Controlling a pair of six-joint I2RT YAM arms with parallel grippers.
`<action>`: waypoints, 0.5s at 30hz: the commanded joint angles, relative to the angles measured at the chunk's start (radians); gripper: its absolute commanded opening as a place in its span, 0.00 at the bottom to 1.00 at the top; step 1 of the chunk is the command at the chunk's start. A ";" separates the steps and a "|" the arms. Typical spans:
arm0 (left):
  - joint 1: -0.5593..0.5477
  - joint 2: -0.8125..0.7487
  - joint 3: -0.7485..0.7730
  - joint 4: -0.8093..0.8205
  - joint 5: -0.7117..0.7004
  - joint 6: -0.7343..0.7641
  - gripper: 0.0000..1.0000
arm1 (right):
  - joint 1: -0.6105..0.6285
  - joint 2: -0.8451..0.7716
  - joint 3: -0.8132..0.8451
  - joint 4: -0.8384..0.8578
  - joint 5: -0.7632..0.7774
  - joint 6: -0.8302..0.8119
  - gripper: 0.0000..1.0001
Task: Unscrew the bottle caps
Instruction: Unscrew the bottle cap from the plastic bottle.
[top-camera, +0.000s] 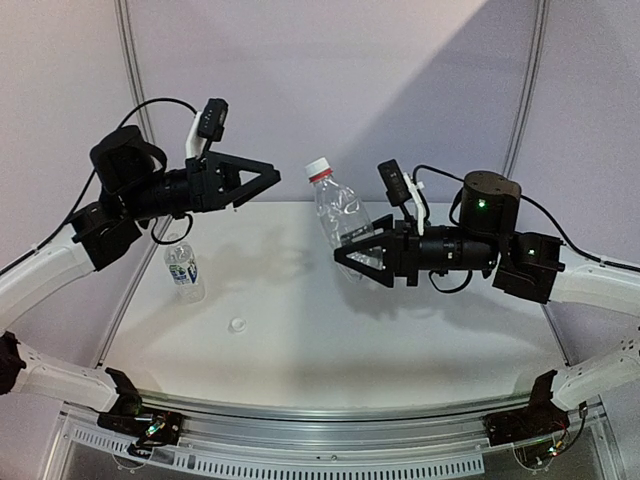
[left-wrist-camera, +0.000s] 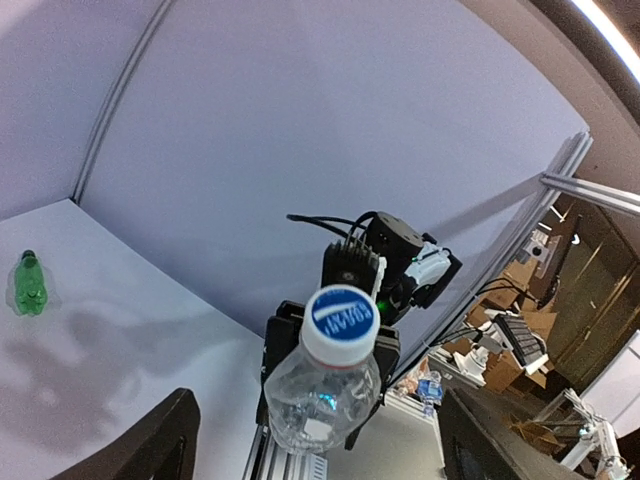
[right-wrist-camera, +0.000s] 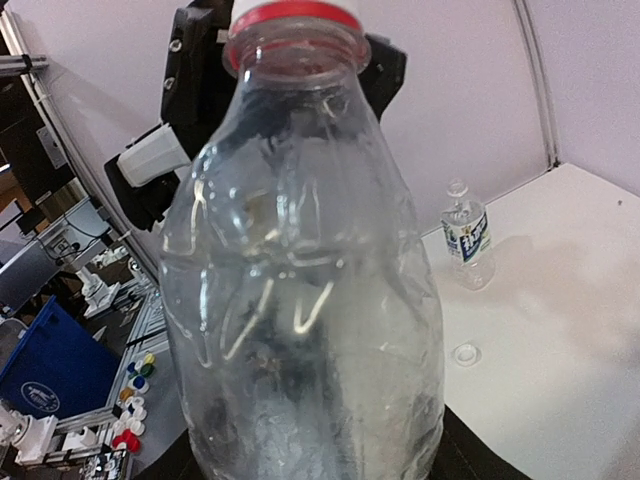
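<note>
At the right gripper (top-camera: 355, 258): jaws pressed against the lower body of the clear unlabelled bottle (top-camera: 340, 215), pinching it in the air above the table (top-camera: 400, 340). Held tilted, neck leaning up and toward the left arm. On its neck, the white cap (top-camera: 318, 168), seated above a red ring, not off. In the right wrist view, fills nearly the whole picture, cap at the top edge, body crumpled and glinting; cannot make out the gripping surfaces there.

At the left gripper (top-camera: 262, 180): jaws spread wide, pinching nothing. Hangs in the air at cap height, pointed at the cap but apart from it, with a clear gap between them in the top view. In the left wrist view, looks straight onto the cap's blue-printed top, centred between the two dark fingers (left-wrist-camera: 150, 440) at the lower corners, neither touching it.

On the table, left of centre and below the left arm: the labelled bottle (top-camera: 184, 270), upright, blue-white label around its middle, neck looking bare of a cap in the right wrist view. Near it, toward the near edge: a small pale loose cap (top-camera: 237, 325), lying by itself, apart from that bottle.

Far off on the table in the left wrist view: the green bottle (left-wrist-camera: 30, 283), upright, alone. Cannot tell whether capped — too small.
</note>
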 joint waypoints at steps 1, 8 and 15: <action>-0.002 0.066 0.051 0.067 0.076 0.000 0.82 | -0.004 0.037 0.029 0.015 -0.111 0.005 0.00; -0.022 0.125 0.100 0.061 0.079 0.021 0.75 | -0.004 0.071 0.049 0.006 -0.133 -0.019 0.00; -0.035 0.136 0.104 0.051 0.094 0.035 0.70 | -0.004 0.094 0.071 -0.007 -0.126 -0.022 0.00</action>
